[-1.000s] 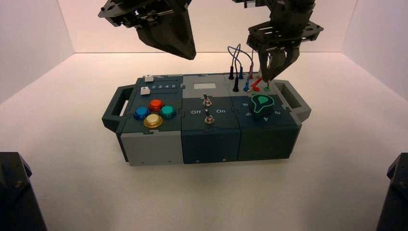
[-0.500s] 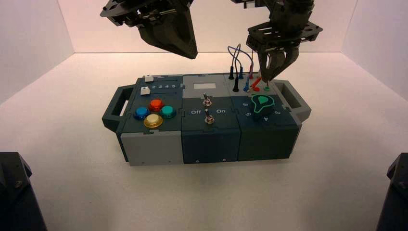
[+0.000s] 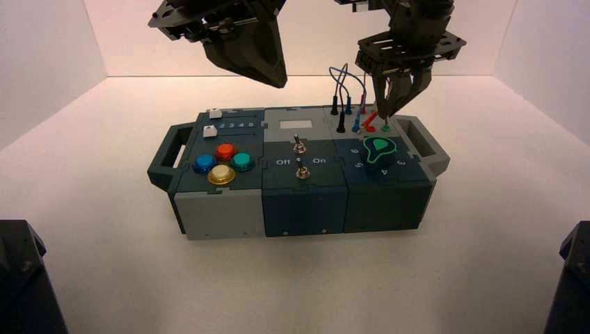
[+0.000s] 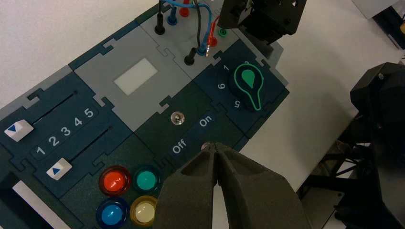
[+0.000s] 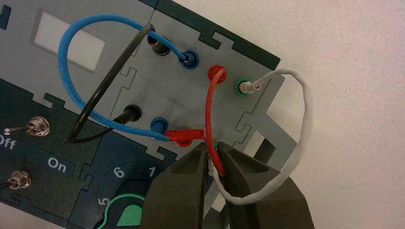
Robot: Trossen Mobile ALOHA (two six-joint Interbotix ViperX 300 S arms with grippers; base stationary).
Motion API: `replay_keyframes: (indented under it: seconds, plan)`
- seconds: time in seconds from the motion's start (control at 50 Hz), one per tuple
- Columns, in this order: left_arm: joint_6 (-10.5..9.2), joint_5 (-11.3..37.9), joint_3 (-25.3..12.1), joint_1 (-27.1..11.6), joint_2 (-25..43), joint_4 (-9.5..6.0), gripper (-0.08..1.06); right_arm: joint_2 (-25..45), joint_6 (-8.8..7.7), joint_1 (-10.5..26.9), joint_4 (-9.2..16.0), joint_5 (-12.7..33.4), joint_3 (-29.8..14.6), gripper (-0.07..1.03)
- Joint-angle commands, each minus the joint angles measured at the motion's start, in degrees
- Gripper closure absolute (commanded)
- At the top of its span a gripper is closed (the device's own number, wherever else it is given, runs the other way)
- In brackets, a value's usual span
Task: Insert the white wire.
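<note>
White wire: far end seated in the far green socket; loop arching beside your right tool; near end running between its fingers.

Right tool: at your box's wire panel, nearly closed, apparently on the white wire's near end. Nearer arm: right. Near green socket: just below its tips; your coming move looks like lining up the plug's long axis, then pressing down.

View difference: right wrist view gives you the full loop; high view mostly hides it.

Left tool: idle over the switches, closed, empty.
</note>
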Motion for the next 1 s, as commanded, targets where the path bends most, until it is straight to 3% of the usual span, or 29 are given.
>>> replay_keyframes:
  seconds: [0.02, 1.0]
  plan:
    - [0.26, -0.53, -1.76, 0.00, -0.35, 0.09, 1.01, -0.53, 0.26, 0.00, 0.35, -0.18, -1.32, 0.99]
    - [0.53, -0.70, -1.85, 0.09, -0.26, 0.35, 1.01, 1.14, 0.09, 0.09, -0.18, 2.81, -0.70, 0.99]
